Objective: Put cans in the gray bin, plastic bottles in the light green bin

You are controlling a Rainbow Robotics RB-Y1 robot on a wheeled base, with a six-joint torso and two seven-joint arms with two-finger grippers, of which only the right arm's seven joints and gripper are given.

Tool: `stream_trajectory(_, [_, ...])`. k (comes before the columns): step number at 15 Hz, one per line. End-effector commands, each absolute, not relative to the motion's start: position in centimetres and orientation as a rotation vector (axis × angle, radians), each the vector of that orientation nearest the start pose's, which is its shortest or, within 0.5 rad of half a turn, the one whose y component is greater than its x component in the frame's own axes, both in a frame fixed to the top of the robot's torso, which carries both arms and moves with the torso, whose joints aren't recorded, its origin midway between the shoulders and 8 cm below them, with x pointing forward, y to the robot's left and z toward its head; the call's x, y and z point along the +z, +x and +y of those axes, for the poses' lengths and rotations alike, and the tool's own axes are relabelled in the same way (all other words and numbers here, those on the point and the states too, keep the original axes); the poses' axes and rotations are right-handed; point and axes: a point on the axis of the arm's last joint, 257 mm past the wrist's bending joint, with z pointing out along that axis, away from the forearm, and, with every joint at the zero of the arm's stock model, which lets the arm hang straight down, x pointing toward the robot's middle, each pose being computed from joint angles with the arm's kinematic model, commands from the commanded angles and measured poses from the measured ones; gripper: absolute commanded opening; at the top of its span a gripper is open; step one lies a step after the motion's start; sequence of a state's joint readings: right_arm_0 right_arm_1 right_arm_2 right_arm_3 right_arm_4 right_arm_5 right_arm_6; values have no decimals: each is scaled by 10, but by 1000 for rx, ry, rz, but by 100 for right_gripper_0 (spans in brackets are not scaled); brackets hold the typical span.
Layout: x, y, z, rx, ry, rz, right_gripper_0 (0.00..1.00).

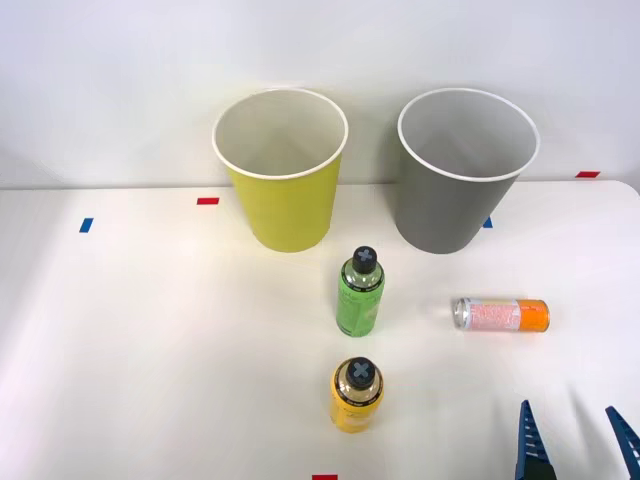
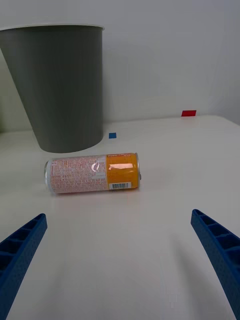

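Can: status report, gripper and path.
Right gripper open, holding nothing, short of the can. Can on its side before the gray bin. Nothing between gripper and can.

Can [image 2: 93,173] lying on its side, gray bin [image 2: 60,85] behind, spread end effector [image 2: 120,260] fingers near

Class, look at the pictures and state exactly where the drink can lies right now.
In the front view the can lies on its side on the table's right part, just in front of the gray bin and right of the green bottle.
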State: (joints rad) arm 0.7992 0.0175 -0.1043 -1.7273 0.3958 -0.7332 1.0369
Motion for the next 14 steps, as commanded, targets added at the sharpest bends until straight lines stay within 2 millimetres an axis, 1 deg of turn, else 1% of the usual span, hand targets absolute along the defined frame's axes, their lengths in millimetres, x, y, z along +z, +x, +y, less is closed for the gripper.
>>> stream_trajectory(1, [-288,270,-305,-7,86,1497,100])
stream_trajectory(12, [-288,270,-305,-7,86,1497,100])
stream_trajectory(13, [-308,264,-304,-5,104,1546,100])
stream_trajectory(14, [-309,263,-304,5,122,1539,100])
